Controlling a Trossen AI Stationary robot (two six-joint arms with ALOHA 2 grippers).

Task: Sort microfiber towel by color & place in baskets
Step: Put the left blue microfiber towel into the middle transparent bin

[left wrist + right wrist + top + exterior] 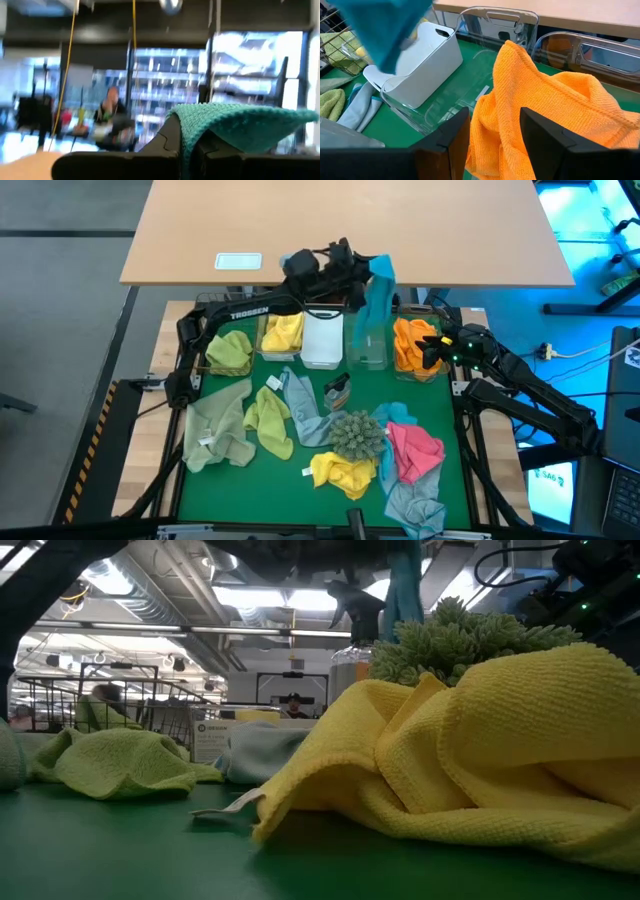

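Observation:
Five baskets stand in a row at the mat's far side: a wire one holding a green towel (230, 352), a clear one holding a yellow towel (283, 332), a white basket (322, 340), an empty clear basket (368, 350), and a clear one holding an orange towel (412, 345). My left gripper (362, 272) is shut on a teal towel (378, 302) above the empty clear basket. My right gripper (495, 135) is open at the orange towel (545, 100), with a raised fold of it between the fingers. My left gripper pinches the teal towel's upper end (200, 125) between its two fingers; some cloth drapes over one finger (225, 155). The towel hangs slack below the gripper, lifted clear, its lower end (372, 330) over the empty clear basket. My right gripper: whether its open fingers touch the orange towel's fold (490, 120) I cannot tell.
A spiky grey-green ball (355, 435) sits mid-mat among loose towels: light green (215, 425), yellow-green (270, 420), grey (300, 405), yellow (340, 472), pink (415, 450), grey-blue (415, 502). The wire basket (215, 310) stands at the far left. A wooden table (350, 220) lies beyond.

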